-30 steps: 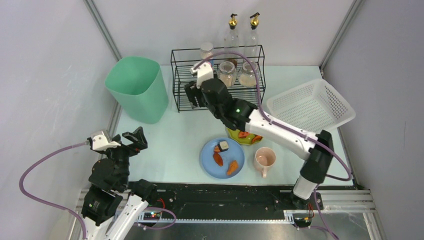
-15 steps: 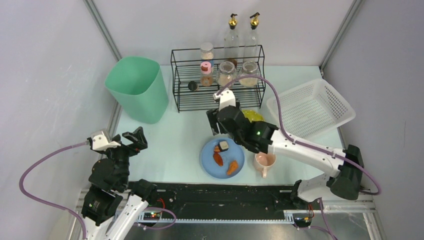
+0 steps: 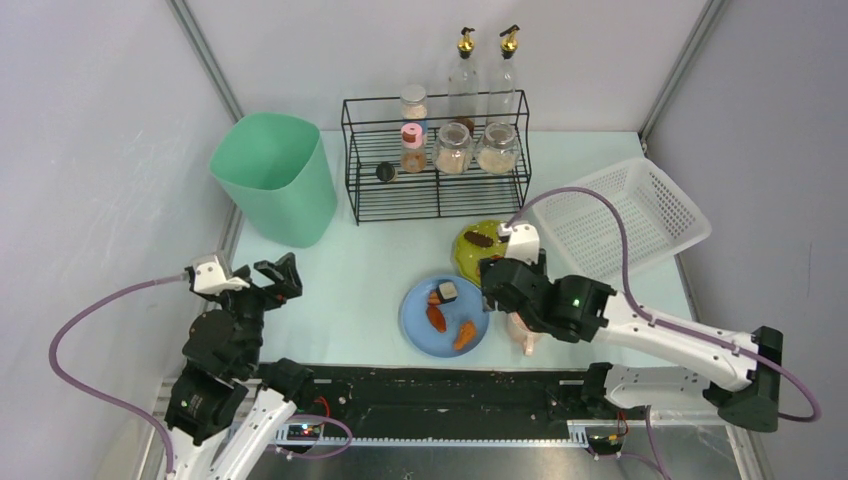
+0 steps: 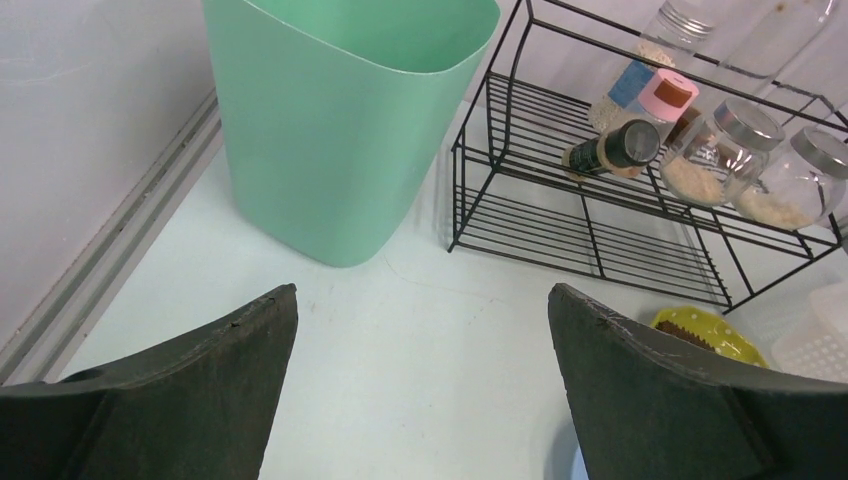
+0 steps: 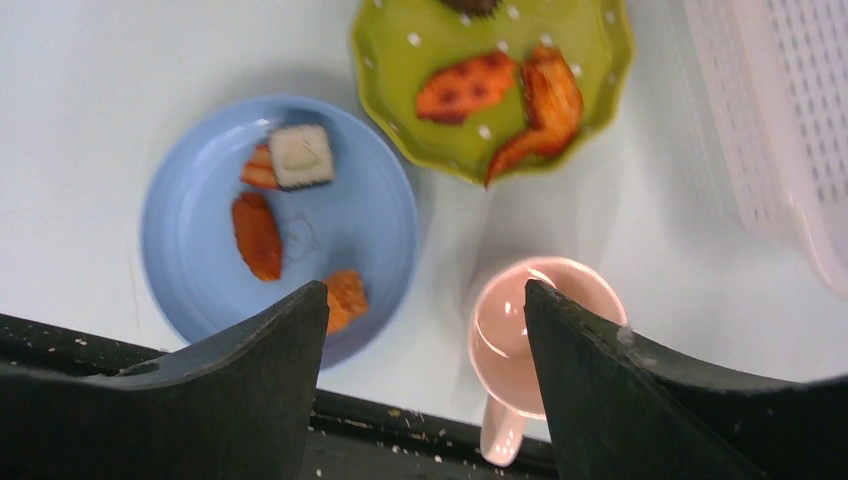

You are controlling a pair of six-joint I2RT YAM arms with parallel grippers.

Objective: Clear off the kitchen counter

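Smooth matte kitchen counter (image 3: 350,275), open stretch at left, holds round blue plate (image 5: 190,190), scalloped green dish (image 5: 400,60), pink mug (image 5: 540,330); left gripper (image 4: 420,300) and right gripper (image 5: 425,300) spread apart, empty

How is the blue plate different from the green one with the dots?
The blue plate is plain with a smooth round rim; the green dish has white dots and a wavy rim. The blue plate lies nearer the front edge of the kitchen counter; the green dish lies farther back, beside the white basket. Both sit flat on the counter and hold bits of food.
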